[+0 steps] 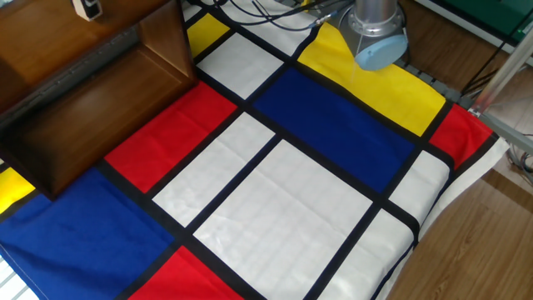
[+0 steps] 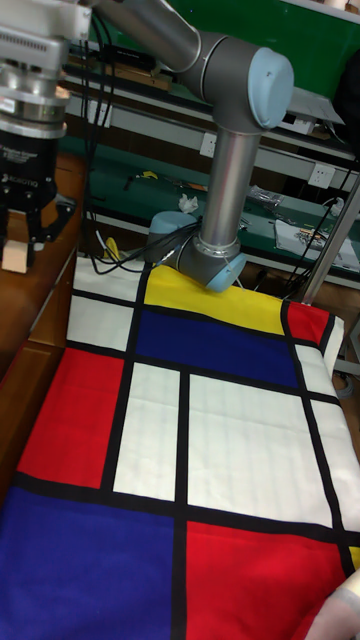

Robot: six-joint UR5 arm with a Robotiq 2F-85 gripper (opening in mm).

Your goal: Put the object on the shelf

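Tall fixed view, far left of the frame: the gripper point(image 2: 22, 243) hangs above the dark brown shelf point(image 2: 30, 300), its black fingers pinched on the small pale wooden cube point(image 2: 13, 256); the cube sits in the air over the top board, not yet resting on it, so carrying looks done and lowering and letting go remain, I'd judge; rightward, the grey arm point(image 2: 225, 150) stands over the colour-block cloth point(image 2: 190, 420).
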